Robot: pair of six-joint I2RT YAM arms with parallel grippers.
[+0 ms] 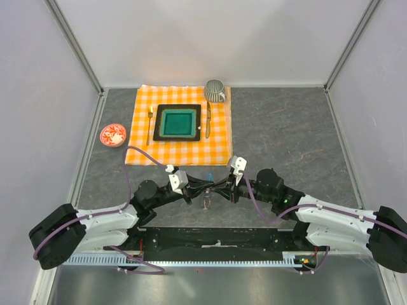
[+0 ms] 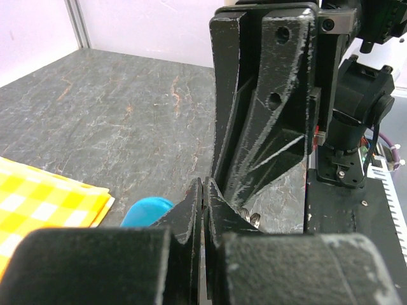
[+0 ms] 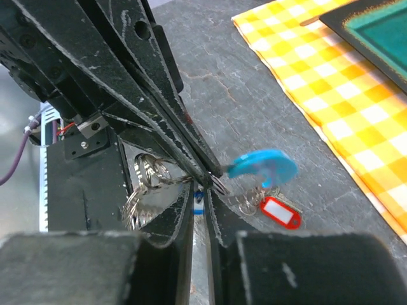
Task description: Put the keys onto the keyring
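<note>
1. The two black arms lie low over the grey marbled surface (image 1: 286,133) and meet nose to nose just ahead of their bases.
2. The left pincer (image 2: 202,210) is clenched, its fingers pressed flat together. In the right wrist view its tips come to a point at the narrow end of the curved bright-blue tag (image 3: 264,166); what exactly they nip cannot be told.
3. The right pincer (image 3: 202,213) has its fingers nearly together with a thin gap between them. Whether it grips anything cannot be told.
4. The keyring (image 3: 147,173), a bunch of silvery coiled loops, hangs against the left pincer's fingers, just beside the right pincer's tips.
5. The keys (image 3: 249,201), a small cluster of metal bits and little rings, sit between the blue tag and the small red tag (image 3: 280,211), which hangs in the air below the blue one.
6. Further out lies an orange-and-white checked cloth (image 1: 143,149).
7. On it sits a green square plate (image 1: 160,122) with a black rim, a gold fork (image 1: 150,124) to its left and a gold knife (image 1: 207,119) to its right.
8. A grey ribbed cup (image 1: 215,90) stands at the cloth's far right corner.
9. A small red-and-white round dish (image 1: 113,135) rests on the surface just left of the cloth.
</note>
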